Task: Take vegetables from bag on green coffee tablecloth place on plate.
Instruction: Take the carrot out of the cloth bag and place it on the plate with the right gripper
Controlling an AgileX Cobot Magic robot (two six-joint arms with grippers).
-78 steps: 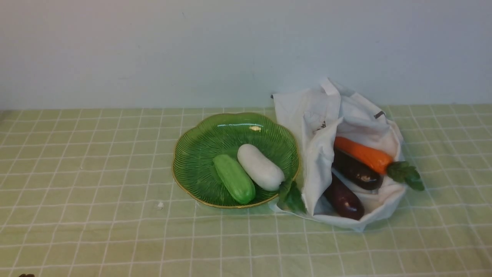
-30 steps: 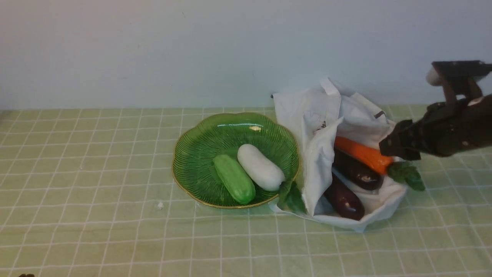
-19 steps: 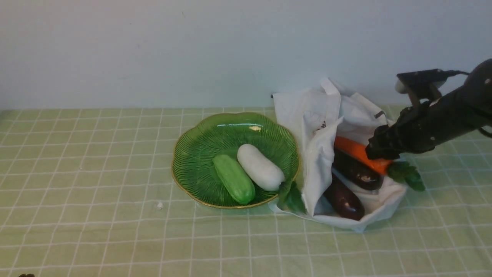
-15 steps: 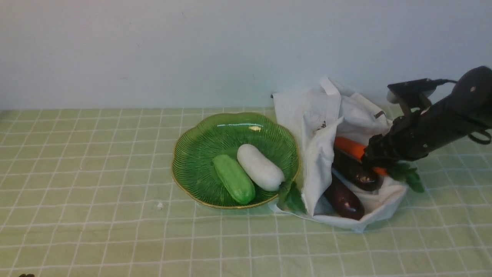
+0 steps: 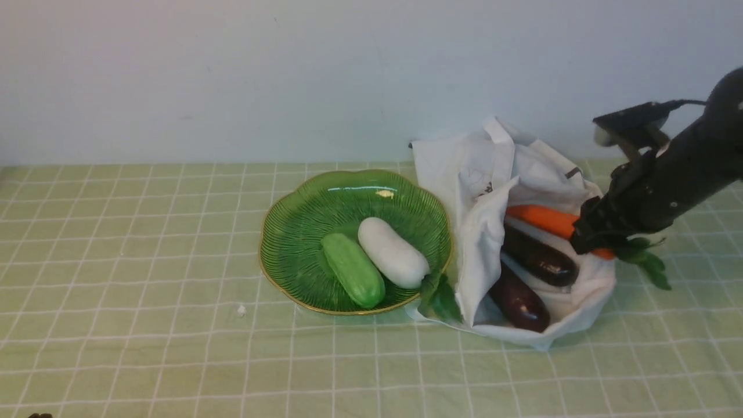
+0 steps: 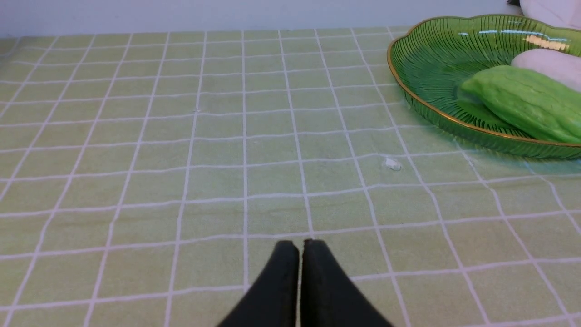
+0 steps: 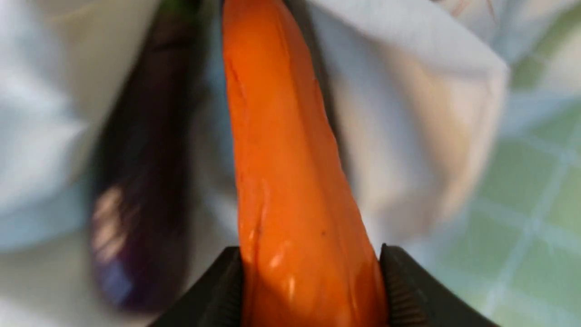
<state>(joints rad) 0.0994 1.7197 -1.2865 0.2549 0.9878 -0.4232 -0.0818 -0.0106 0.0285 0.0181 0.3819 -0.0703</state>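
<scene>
My right gripper (image 5: pixel 587 241) is shut on the thick end of the orange carrot (image 5: pixel 540 219), next to its green leaves (image 5: pixel 647 258). The carrot is lifted slightly at the white bag's (image 5: pixel 493 174) mouth; the wrist view shows both jaws pressed on the carrot (image 7: pixel 290 181). Two purple eggplants (image 5: pixel 540 260) (image 5: pixel 519 302) lie in the bag. The green cucumber (image 5: pixel 354 270) and white radish (image 5: pixel 393 252) lie on the green plate (image 5: pixel 302 220). My left gripper (image 6: pixel 299 247) is shut and empty, low over the green checked tablecloth (image 5: pixel 145 290), left of the plate (image 6: pixel 422 59).
A small white crumb (image 5: pixel 242 310) lies on the cloth in front of the plate. The radish's green leaves (image 5: pixel 439 297) hang over the plate's rim against the bag. A pale wall (image 5: pixel 232 75) closes off the back of the table.
My right arm came in from the right, came down on the carrot and closed on it. The carrot's thick end and leaves have since shifted up and to the right.
</scene>
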